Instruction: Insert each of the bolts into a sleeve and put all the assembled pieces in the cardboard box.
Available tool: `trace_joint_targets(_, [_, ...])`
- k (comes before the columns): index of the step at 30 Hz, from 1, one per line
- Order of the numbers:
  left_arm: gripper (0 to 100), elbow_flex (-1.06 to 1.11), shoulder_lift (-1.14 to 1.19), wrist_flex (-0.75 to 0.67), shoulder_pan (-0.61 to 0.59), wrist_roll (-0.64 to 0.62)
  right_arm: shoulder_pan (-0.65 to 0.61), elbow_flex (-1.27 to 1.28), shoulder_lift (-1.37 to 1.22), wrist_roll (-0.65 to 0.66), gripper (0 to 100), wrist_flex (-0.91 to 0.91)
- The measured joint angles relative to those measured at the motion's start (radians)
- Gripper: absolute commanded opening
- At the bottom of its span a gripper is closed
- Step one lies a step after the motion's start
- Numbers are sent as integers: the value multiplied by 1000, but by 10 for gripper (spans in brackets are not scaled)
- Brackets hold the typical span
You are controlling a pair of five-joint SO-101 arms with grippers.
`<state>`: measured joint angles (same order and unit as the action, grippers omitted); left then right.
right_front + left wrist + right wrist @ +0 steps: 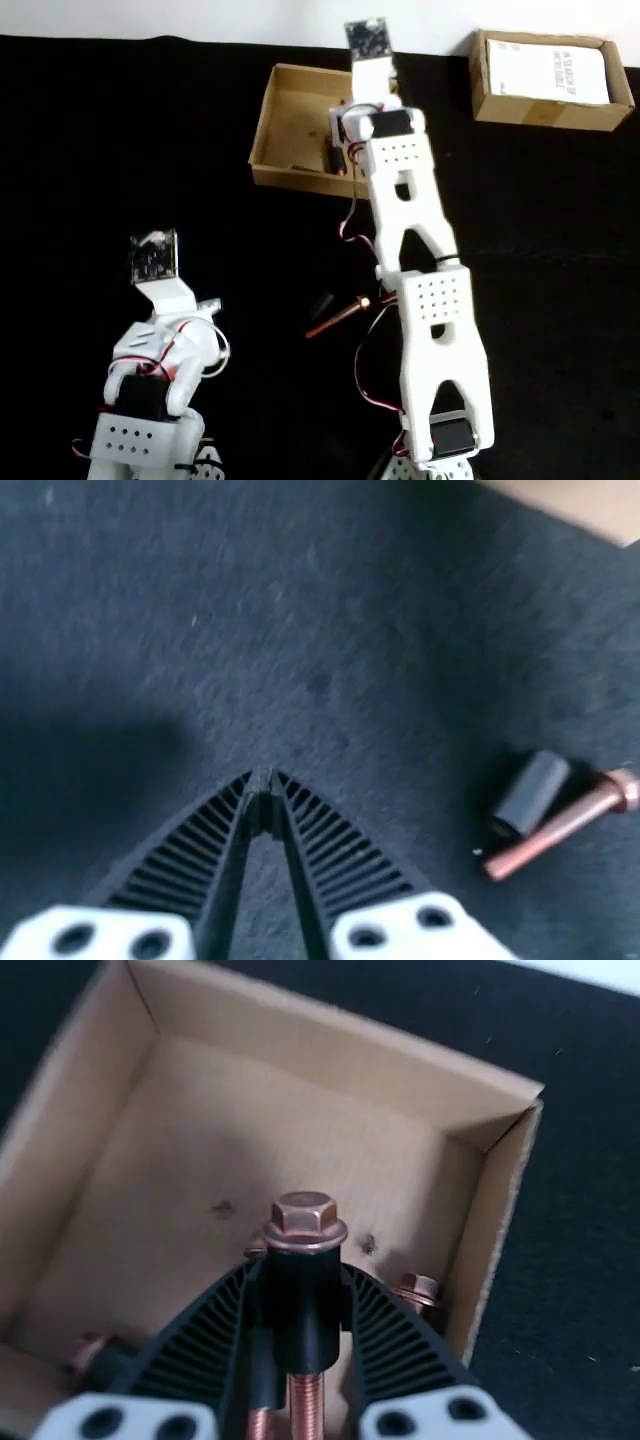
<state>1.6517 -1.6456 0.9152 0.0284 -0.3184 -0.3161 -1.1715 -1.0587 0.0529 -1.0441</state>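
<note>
We find the right end effector (298, 1272) clamped on a black sleeve (298, 1305) with a copper bolt (306, 1222) seated through it; the head protrudes beyond the fingertips and the thread runs back between the fingers. This end effector is positioned over the cardboard box (330, 1050); a second bolt head (418, 1288) and a third bolt head (88, 1352) lie on the box floor beneath it, one to each side. The left end effector (263, 780) is closed with nothing gripped, above the black surface (300, 630); a loose sleeve (530, 793) and a loose bolt (555, 828) lie touching on the surface, off to the right of it, toward the right arm.
</note>
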Motion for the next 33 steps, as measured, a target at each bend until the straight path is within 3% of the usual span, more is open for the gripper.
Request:
trace_joint_targets(5, [9,26,-74,0,-2,2,-15,-112,-58,5,9,-86])
trace_joint_targets(10, [10,26,-83,11,-20,3,-68,-267,-58,3,18,-308])
trace_joint_targets(12, [10,26,-83,14,-28,3,-75,-350,-58,-31,63,-396])
trace_joint_targets(16, [10,26,-83,14,-28,3,-78,-425,-77,-78,143,-417])
trace_joint_targets(22, [10,28,-89,34,-28,3,-66,-437,-117,-87,142,-405])
trace_joint_targets(27, [10,28,-89,34,-28,5,-64,-473,-117,-87,142,-505])
trace_joint_targets(33, [10,28,-89,34,-28,5,-78,-476,-87,-275,142,-701])
